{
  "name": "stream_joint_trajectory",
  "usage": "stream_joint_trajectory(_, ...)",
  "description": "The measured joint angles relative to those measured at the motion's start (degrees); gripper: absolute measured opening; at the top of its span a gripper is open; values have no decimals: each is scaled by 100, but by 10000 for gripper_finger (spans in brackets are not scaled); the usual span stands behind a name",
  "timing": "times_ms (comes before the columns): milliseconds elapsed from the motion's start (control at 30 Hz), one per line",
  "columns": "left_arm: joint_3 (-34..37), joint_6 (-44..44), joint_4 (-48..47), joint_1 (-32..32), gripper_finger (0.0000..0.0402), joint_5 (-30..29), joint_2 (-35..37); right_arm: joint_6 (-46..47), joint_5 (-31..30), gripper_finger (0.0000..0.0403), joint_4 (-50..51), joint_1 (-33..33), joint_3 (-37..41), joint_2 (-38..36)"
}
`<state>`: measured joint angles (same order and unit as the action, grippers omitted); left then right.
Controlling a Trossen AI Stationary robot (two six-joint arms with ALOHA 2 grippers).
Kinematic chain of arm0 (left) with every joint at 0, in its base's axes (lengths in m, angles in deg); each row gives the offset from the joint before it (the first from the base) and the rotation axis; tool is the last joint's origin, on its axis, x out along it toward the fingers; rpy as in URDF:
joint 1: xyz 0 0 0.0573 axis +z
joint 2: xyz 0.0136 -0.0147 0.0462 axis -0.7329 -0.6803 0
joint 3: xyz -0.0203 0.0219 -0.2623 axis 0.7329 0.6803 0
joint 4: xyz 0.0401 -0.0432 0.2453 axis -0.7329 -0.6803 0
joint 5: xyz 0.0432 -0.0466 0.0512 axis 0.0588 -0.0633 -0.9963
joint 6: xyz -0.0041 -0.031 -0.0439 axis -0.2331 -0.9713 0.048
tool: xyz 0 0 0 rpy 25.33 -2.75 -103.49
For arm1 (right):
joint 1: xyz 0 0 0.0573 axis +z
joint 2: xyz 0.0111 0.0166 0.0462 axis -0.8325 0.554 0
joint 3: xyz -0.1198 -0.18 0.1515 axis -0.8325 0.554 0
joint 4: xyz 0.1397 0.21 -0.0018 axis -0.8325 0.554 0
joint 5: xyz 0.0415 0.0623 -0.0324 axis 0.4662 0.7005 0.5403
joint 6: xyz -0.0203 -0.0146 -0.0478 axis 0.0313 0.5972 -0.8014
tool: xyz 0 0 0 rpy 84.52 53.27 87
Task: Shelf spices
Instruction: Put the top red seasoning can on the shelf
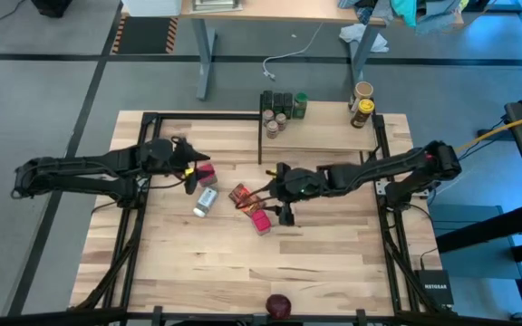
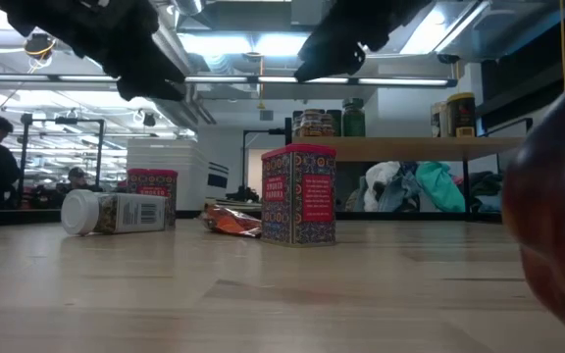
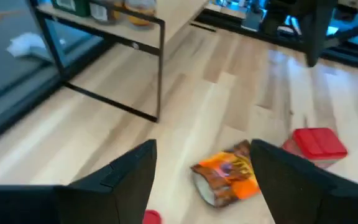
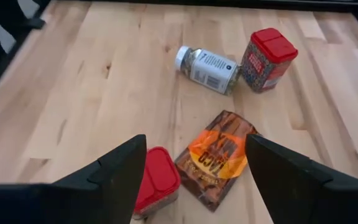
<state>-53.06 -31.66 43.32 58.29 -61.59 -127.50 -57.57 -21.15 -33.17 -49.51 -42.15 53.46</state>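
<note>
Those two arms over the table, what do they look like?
Both arms are dark, slim and jointed. The left gripper and right gripper each end in two flat black fingers. A yellow cable runs near the right arm's base.

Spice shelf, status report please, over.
Both grippers, left and right, open, empty. Orange packet, bottle, two red tins still on table. Nothing blocking shelf.
</note>
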Motion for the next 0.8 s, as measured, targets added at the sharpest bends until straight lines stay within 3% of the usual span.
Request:
stream_joint_trajectory(233,0,-183,-438,-180,251,-526,-27,-27,-506,280,-43,-4,0,20)
stream_joint_trajectory(400,0,-384,-788,-192,251,-578,-113,158,-518,280,12,-6,0,21)
stream_joint_trajectory(600,2,-599,-1399,-183,251,-1194,-107,219,-517,280,7,-6,0,201)
stream_joint_trajectory(800,2,-568,-1478,-166,251,-1228,-276,260,-519,280,8,-6,-2,254)
